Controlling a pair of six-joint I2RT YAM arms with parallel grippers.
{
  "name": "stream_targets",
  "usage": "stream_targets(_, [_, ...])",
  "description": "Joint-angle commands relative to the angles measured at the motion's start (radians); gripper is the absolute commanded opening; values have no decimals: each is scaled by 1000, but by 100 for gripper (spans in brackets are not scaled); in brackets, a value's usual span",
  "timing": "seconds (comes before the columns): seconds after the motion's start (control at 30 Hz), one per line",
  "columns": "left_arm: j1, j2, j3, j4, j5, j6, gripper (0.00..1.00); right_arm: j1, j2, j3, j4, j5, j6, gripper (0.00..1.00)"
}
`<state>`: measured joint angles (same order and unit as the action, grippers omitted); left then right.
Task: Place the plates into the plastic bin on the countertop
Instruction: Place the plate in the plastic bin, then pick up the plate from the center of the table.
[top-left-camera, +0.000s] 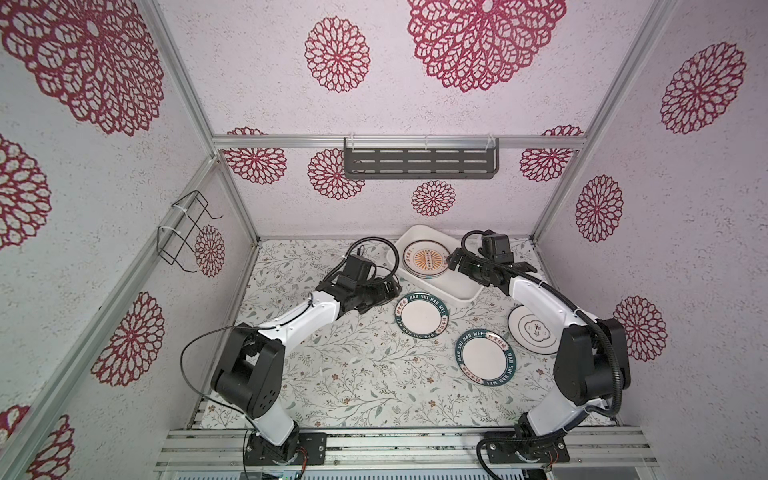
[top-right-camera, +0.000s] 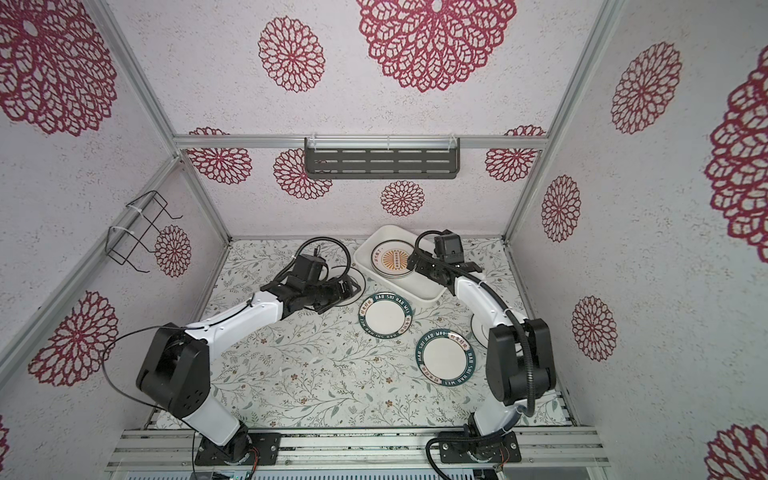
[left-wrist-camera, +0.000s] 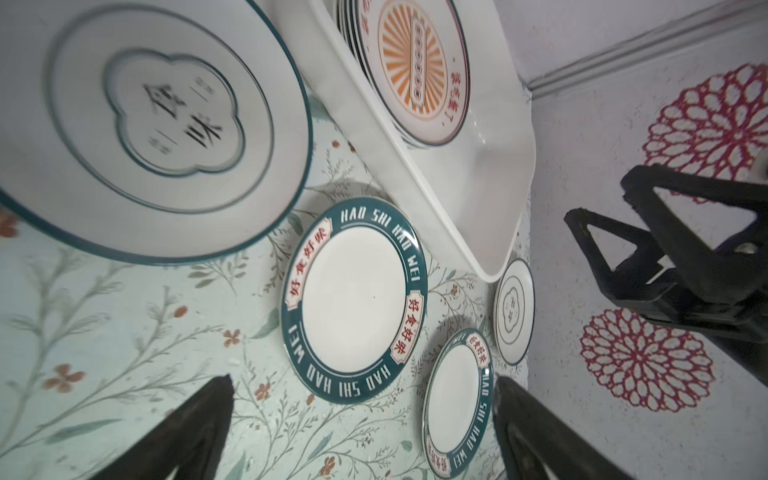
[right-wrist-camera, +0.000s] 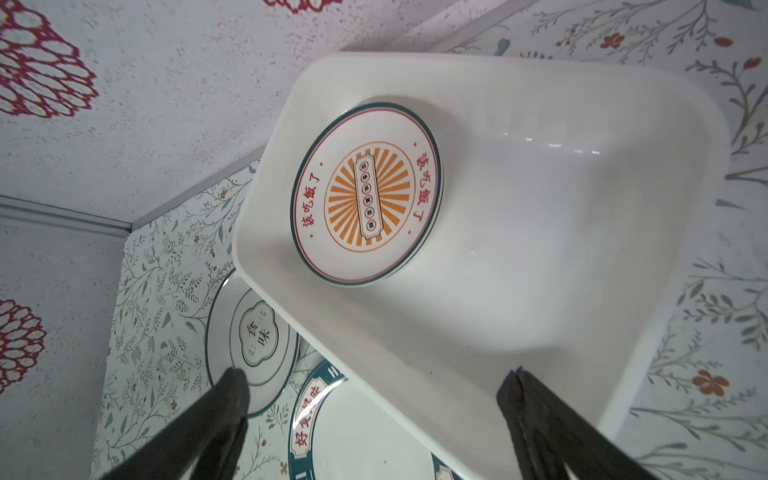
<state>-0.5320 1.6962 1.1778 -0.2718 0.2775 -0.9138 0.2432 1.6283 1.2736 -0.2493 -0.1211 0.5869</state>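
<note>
Stack of round white plates (top-left-camera: 426, 259), orange sunburst uppermost, is seated in the far half of the white shallow rectangular plastic bin (top-left-camera: 459, 296); the near half is left bare. Bin is set on the pale vine-printed countertop (top-left-camera: 332, 374), long axis aslant from the back wall toward the right arm's side.

Four loose plates are counted around the bin, all flat:
- a white clover-emblem plate with thin dark rings (left-wrist-camera: 174, 120), just beside the bin's long wall on the left arm's side
- a white plate with a dark teal lettered rim (top-left-camera: 422, 313), just off the bin's near corner
- a second teal-rimmed plate (top-left-camera: 484, 357), farther out from that near end
- a second clover plate (top-left-camera: 532, 332), off the near end, partly hidden by the right arm

Right gripper (right-wrist-camera: 374, 374) is held above the bin beside the stack, jaws spread wide, nothing between them. Left gripper (top-left-camera: 390, 289) is hung over the clover plate by the bin's long wall, likewise spread and empty.

Judged: that plate falls to the left arm by nearness. The bin lies straight across its own wall from it, so a short lift over the rim is called for. A round plate offers no long axis to square up, and its low rim may be hard to catch.
</note>
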Motion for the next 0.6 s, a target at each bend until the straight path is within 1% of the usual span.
stream_targets(0.0, [-29, 55, -5, 78, 16, -63, 99, 1, -99, -37, -28, -16, -44, 99])
stream_targets(0.1, [-42, 104, -4, 97, 27, -92, 96, 1, -161, -83, -37, -21, -45, 99])
stream_targets(0.23, [-51, 138, -20, 130, 7, -118, 95, 0, -237, -140, -41, -28, -41, 99])
stream_targets(0.57, [-59, 210, -64, 240, 0, -162, 89, -5, -372, -215, -80, -6, -50, 99])
